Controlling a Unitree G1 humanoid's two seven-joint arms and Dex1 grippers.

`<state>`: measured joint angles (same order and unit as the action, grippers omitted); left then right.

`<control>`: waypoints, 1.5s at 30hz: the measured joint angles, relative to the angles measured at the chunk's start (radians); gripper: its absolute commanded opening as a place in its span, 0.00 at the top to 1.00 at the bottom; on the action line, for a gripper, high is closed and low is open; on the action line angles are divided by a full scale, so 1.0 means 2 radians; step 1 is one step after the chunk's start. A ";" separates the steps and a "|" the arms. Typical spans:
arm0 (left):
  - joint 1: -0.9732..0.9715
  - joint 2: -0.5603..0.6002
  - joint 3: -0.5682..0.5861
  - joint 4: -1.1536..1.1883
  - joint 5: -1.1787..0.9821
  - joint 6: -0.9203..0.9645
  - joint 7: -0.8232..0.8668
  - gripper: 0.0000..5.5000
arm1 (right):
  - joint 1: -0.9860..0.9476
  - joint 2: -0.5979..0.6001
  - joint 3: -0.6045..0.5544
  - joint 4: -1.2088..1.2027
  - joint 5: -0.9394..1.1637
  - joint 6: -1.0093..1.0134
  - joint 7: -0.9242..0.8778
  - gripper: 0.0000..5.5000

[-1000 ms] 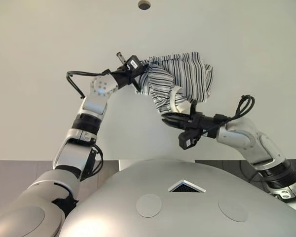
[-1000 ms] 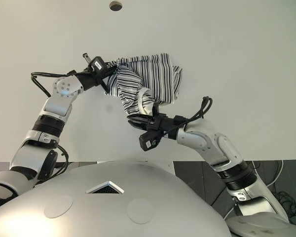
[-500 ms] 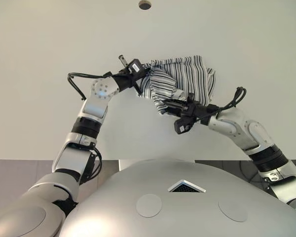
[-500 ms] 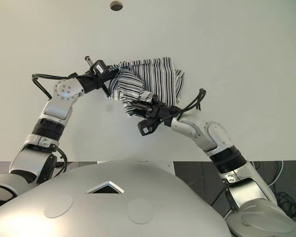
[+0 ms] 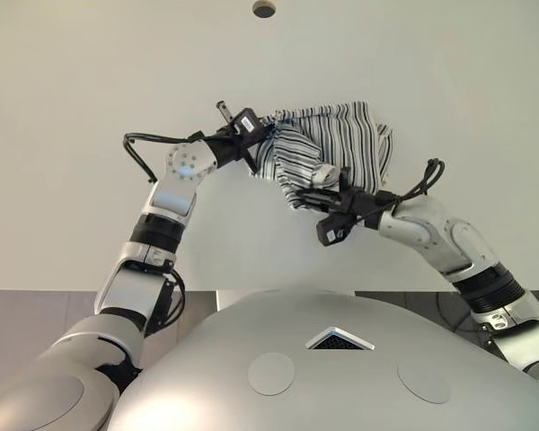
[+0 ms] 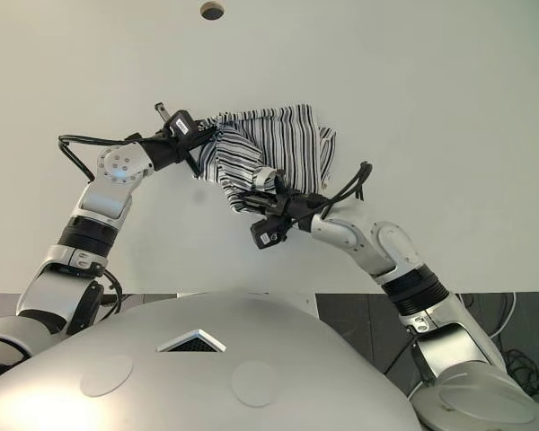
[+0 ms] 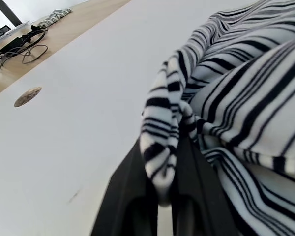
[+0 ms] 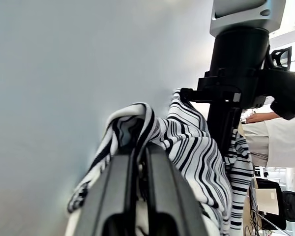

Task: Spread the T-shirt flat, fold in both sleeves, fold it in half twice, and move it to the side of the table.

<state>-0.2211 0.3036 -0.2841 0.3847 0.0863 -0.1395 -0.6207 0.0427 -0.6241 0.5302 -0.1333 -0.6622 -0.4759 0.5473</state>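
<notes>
One T-shirt, white with dark stripes, lies bunched in a heap on the white counter, toward its far middle. It is not spread flat, and its folds overlap one another.

Two pincers hold it, one on each side of the heap.
- Left pincer: at the left edge of the heap. The left wrist view shows both dark fingers closed together, with a rolled fold of striped cloth pinched between them.
- Right pincer: at the near edge of the heap, close to the left pincer but not touching it. The right wrist view shows its two fingers nearly parallel with a narrow gap between them, and a raised ridge of cloth clamped in that gap.

One round plug sits in the counter surface beyond the T-shirt, well apart from it.
</notes>
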 measured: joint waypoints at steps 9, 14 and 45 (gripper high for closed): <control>0.004 0.002 0.001 -0.002 0.000 -0.004 0.000 0.98 | 0.001 0.001 -0.041 0.000 0.098 0.011 0.011 0.99; 0.006 0.003 0.001 -0.003 0.000 -0.010 0.000 0.98 | 0.000 -0.004 -0.105 -0.002 0.199 0.019 0.019 0.99; 0.044 0.010 0.017 -0.065 -0.038 0.023 -0.024 0.98 | -0.200 0.054 -0.174 0.548 0.251 -0.149 0.022 0.71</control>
<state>-0.1327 0.3239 -0.2503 0.2551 0.0108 -0.0926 -0.6683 -0.3570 -0.5157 0.1826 0.9627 -0.1602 -0.7730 0.5907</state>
